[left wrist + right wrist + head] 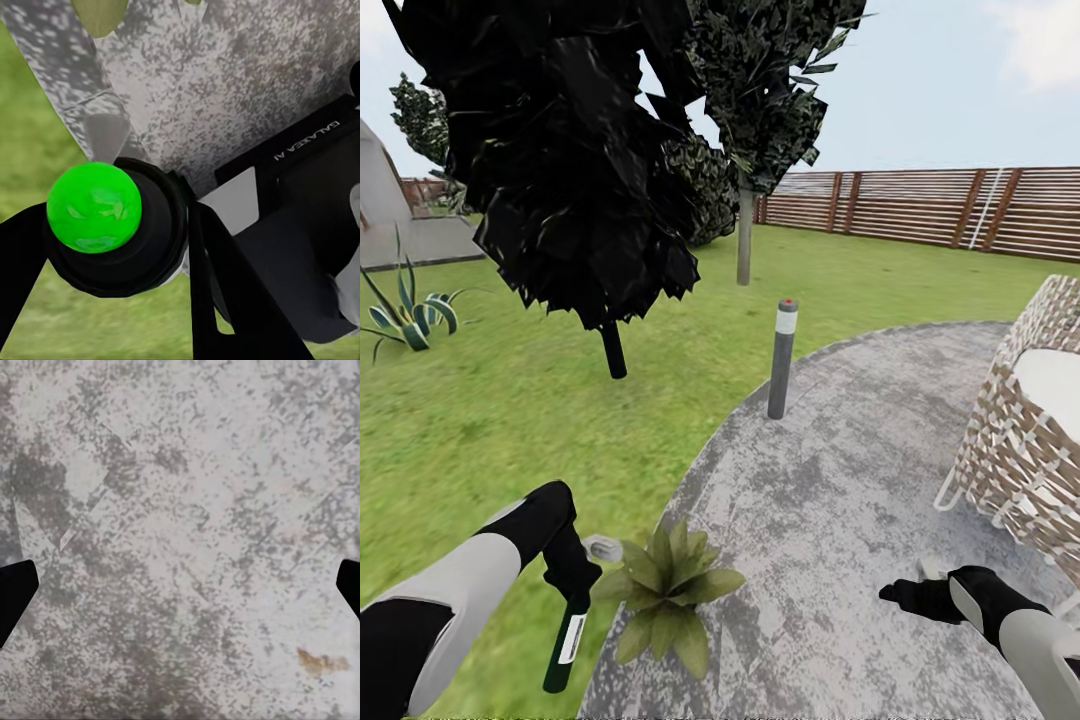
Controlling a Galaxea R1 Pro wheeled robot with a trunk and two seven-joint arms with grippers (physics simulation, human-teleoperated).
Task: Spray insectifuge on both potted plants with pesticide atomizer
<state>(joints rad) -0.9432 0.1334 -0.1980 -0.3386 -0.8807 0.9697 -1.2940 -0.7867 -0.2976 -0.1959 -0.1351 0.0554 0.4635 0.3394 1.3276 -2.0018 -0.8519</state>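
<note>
L pincer (572, 592) clamped on pesticide atomizer (565, 645), bottle hanging down, near-left | potted plant (668, 590) just right of it (patio (840, 500) edge) | R pincer (905, 597) fingers apart over patio

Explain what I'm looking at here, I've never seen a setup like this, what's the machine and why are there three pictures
These are simulator renders of a wheeled robot with two arms in a garden. The big picture comes from a camera on its head, looking down over both arms. The other two come from cameras near each gripper.

The left gripper holds the pesticide atomizer, a slim dark-green bottle with a white label, pointing down. The left wrist view shows it end-on between the dark fingers, with a bright green ball at its end.

Beside it is a potted plant at the edge of the round grey patio; another stands on the lawn. The right gripper holds nothing; its fingers are spread over the stone.
</note>
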